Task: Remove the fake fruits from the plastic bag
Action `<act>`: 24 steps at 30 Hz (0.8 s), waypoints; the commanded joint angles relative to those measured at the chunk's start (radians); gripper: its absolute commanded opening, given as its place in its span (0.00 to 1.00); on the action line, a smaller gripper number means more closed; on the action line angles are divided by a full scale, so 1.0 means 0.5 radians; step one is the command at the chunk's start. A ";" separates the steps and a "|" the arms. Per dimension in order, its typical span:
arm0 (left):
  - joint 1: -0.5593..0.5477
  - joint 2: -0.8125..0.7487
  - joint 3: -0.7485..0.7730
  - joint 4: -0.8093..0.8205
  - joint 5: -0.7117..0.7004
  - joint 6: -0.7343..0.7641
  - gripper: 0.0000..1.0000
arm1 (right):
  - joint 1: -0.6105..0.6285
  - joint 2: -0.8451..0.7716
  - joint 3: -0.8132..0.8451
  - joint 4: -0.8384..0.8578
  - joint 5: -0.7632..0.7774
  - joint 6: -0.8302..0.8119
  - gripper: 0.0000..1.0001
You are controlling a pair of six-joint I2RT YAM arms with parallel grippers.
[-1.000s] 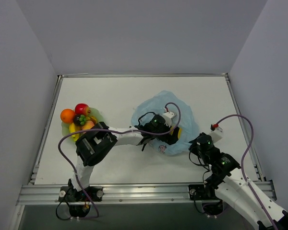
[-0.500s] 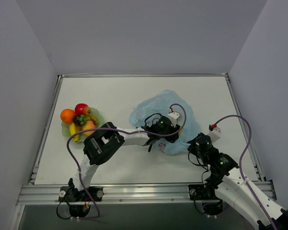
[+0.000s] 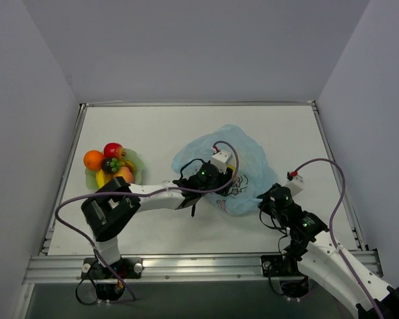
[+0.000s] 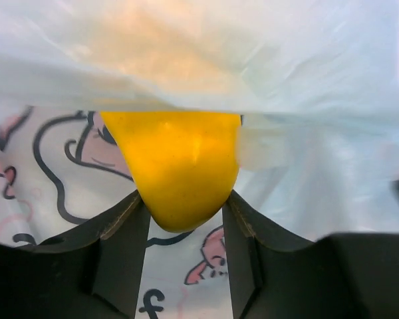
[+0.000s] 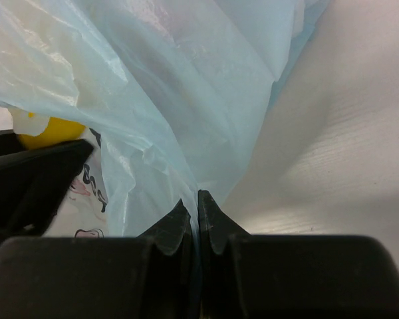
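Observation:
The light-blue plastic bag [image 3: 249,156] lies crumpled right of the table's middle, its cartoon print showing. In the left wrist view my left gripper [image 4: 184,212] is shut on a yellow fake fruit [image 4: 179,166], both fingers pressed against its sides at the mouth of the bag [image 4: 306,60]. From above, that left gripper [image 3: 221,181] sits over the bag's middle. My right gripper [image 5: 197,209] is shut on a fold of the bag [image 5: 186,100], at its near-right corner [image 3: 263,199]. The yellow fruit [image 5: 46,129] peeks out at the left of the right wrist view.
A pale green plate [image 3: 134,159] at the left holds several fake fruits, among them an orange [image 3: 93,160] and a red apple [image 3: 113,151]. Grey walls enclose the table on three sides, with a metal rail [image 3: 199,266] along the near edge.
My left gripper went from open to shut on the yellow fruit, then drew back to the left. The bag shifted slightly left with it. The right gripper kept its pinch.

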 commanded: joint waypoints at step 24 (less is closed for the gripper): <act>0.100 -1.656 -0.712 -0.966 0.088 -0.170 0.02 | 0.015 0.526 0.289 0.555 0.133 -0.487 0.00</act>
